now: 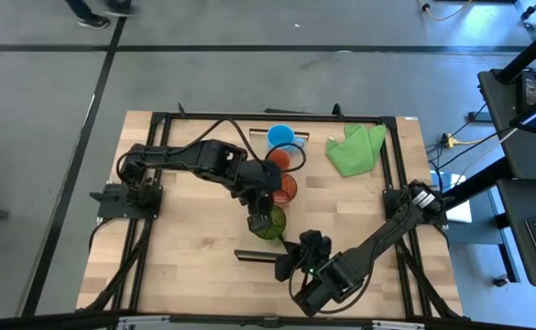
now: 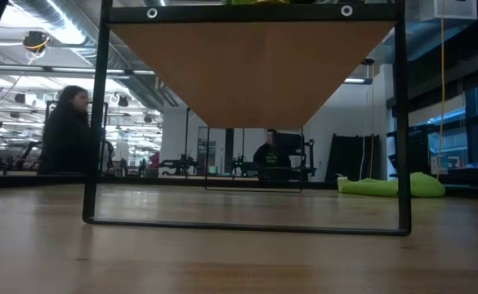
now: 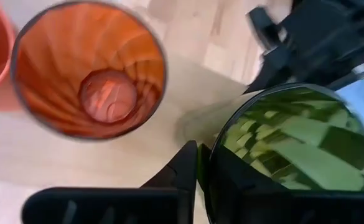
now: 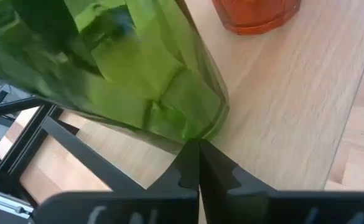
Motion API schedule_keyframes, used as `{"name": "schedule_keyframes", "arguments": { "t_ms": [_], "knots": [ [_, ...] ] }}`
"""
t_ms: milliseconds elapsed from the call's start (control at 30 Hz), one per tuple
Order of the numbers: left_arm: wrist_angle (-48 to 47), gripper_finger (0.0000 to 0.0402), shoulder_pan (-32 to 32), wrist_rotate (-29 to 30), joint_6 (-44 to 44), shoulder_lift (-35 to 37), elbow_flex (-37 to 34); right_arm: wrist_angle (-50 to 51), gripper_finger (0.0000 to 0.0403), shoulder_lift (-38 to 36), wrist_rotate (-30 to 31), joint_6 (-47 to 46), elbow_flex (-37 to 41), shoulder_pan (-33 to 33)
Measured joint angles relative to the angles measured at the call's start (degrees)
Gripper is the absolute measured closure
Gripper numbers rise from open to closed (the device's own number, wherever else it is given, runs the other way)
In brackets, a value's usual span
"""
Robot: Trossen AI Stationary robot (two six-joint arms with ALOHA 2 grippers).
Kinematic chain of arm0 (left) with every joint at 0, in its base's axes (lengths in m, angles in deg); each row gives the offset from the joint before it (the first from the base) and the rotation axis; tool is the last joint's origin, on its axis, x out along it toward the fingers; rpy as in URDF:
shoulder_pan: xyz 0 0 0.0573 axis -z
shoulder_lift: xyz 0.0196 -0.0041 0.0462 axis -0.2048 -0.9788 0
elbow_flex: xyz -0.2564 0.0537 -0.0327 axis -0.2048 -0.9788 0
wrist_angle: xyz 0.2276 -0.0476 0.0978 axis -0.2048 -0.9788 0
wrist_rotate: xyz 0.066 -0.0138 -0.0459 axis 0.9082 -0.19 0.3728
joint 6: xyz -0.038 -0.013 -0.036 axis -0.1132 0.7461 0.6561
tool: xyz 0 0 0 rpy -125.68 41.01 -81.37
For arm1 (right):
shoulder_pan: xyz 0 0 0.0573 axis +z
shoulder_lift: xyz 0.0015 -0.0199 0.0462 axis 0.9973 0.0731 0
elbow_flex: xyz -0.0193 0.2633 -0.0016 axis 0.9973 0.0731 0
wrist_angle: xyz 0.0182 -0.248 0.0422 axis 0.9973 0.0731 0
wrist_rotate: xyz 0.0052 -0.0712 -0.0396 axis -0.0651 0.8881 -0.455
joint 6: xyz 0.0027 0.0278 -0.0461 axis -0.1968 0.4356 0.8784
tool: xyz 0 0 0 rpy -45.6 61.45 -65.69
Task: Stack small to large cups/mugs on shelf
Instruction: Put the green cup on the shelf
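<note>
On the shelf (image 1: 297, 215), a light wood plank running near to far, stand the light blue mug (image 1: 281, 137), the small red cup (image 1: 279, 158) and the translucent red tumbler (image 1: 285, 188), (image 3: 91, 68) in a row. The olive-green tumbler (image 1: 269, 223), (image 3: 294, 149), (image 4: 138, 81) is nearest. My left gripper (image 1: 260, 214), (image 3: 201, 171) is shut on its rim. My right gripper (image 1: 290, 246), (image 4: 197, 163) is shut, with its tips at the tumbler's base. In the right wrist view the tumbler looks tilted. My left gripper pinches the green tumbler's rim wall (image 3: 210, 163), one finger inside the tumbler and one finger (image 3: 186, 171) outside, coming from above. My right gripper's shut fingertips (image 4: 191, 154) meet the lower edge of the tumbler's base (image 4: 197, 134), coming slantwise from the near right; they seem to touch it.
A bright green cloth (image 1: 356, 148) lies at the table's far right. The shelf's dark bracket (image 1: 254, 254) is near my right gripper. The low view shows the shelf's underside (image 2: 251, 73) and its dark frame (image 2: 96, 122), with people in the room behind.
</note>
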Motion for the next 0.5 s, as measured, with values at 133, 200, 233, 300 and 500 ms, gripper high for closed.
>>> {"name": "schedule_keyframes", "arguments": {
  "t_ms": [133, 200, 233, 300, 500],
  "knots": [
    [2.3, 0.0360, 0.0, -2.9, 0.3, 0.1, 0.1, -0.1, 0.0403, 0.0, 0.0, 0.4, 0.0, 0.0],
    [2.9, 0.0353, 0.0, -3.7, 0.4, 0.1, 0.1, -0.2, 0.0403, 0.0, 0.0, 0.5, 0.0, 0.0],
    [2.9, 0.0351, 0.0, -3.9, 0.4, 0.1, 0.1, -0.2, 0.0403, 0.0, 0.0, 0.5, 0.0, 0.0],
    [2.9, 0.0347, 0.0, -4.0, 0.4, 0.1, 0.1, -0.1, 0.0403, 0.1, 0.0, 0.4, 0.0, 0.0],
    [2.8, 0.0345, -0.1, -2.6, 0.4, 0.1, 0.1, -0.3, 0.0403, 0.1, -0.1, 0.4, 0.1, 0.3]
  ]
}}
